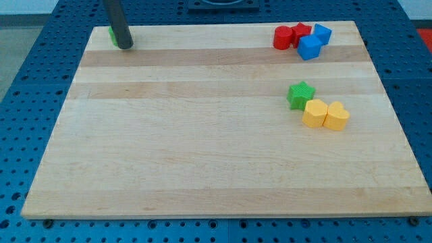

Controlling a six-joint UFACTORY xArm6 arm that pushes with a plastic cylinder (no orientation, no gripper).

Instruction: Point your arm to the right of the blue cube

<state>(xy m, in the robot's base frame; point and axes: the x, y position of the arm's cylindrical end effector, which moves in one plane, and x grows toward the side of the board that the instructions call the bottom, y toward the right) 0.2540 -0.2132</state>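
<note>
My tip sat at the surface's top-left corner, against a green block it mostly hid, shape unclear. No fingers exist to report. Well apart, top right, the blue cube touched red blocks, its right side partly crowded by another blue block.

Pale wooden board with lengthwise grain bands lies on a blue perforated surface, visible on all sides. Lighting even and bright. Dark fixture at the view's top edge.
</note>
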